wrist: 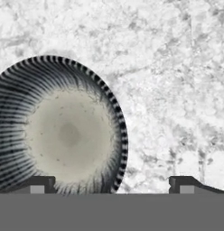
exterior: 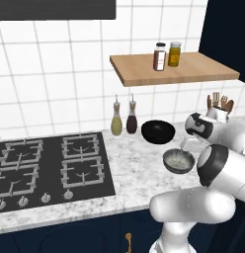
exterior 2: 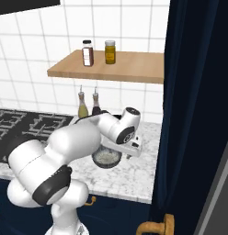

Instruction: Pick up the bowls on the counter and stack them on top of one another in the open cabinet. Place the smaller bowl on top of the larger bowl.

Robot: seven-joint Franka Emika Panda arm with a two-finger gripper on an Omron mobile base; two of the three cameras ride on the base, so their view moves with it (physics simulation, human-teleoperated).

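Progress: neither bowl is on the shelf yet; both sit on the counter (exterior: 139, 165), so the whole stacking job is judged still ahead.
Black bowl: the larger bowl (exterior: 158, 132), right of centre in the left base view, stands near the tiled wall, just right of two bottles (exterior: 124, 118).
Grey bowl: the smaller bowl (wrist: 59, 126) fills the left half of the hand view, with a ribbed dark rim and a pale speckled inside; in the left base view it lies below and right of the black bowl, apart from it.
Gripper: gripper (wrist: 114, 182) hangs over the grey bowl's right edge with its jaws spread wide and nothing between them; one tip shows over the bowl, the other over bare stone.
Step in hand: judged an approach to the grey bowl's rim, grasp not yet made.
Order: the black bowl belongs underneath, so it should probably reach the shelf first.
Shelf: open cabinet (exterior: 144, 71), upper right in the left base view, carries two jars (exterior: 166, 55) near its middle; bare board lies on either side.
Surface: white-and-grey marbled stone, with a black hob (exterior: 50, 168) at lower left.
Room: white wall tiles behind; dark navy cupboard front (exterior 2: 198, 114) along the right of the right base view; utensil holder (exterior: 219, 109) at the far right.
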